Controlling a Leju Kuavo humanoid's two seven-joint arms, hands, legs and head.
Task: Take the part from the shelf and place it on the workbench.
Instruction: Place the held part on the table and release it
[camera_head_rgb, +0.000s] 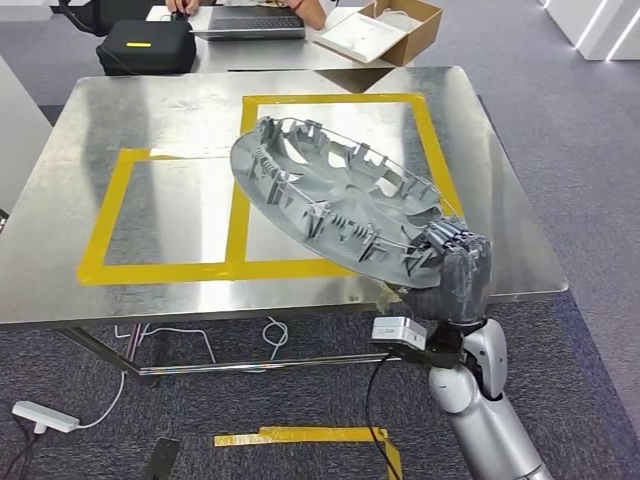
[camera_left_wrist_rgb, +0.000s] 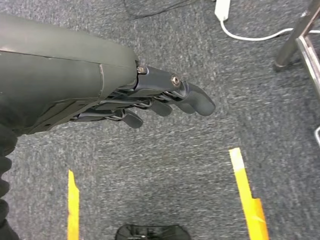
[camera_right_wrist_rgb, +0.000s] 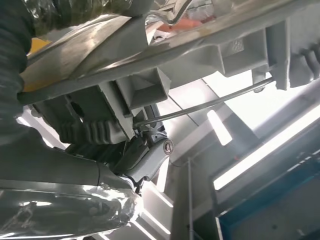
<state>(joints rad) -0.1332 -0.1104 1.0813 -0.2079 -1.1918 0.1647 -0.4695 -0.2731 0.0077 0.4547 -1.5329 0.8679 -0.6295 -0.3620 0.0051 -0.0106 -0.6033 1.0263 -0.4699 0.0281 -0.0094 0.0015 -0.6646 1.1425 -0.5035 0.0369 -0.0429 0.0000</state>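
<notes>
Ahead of my right hand (camera_head_rgb: 459, 272) I see the steel workbench (camera_head_rgb: 189, 120) with its yellow tape outlines (camera_head_rgb: 235, 215), and above it the grey part (camera_head_rgb: 340, 195), a ribbed round wheel cover, tilted with its inner face up. It rises away from that hand toward the far left, and the hand grasps its near rim, hanging just past the bench's near edge. Beyond the bench lie a black case (camera_head_rgb: 147, 45) and an open cardboard box (camera_head_rgb: 381, 30), while my left hand (camera_left_wrist_rgb: 151, 97) hangs over grey carpet, fingers extended, holding nothing.
</notes>
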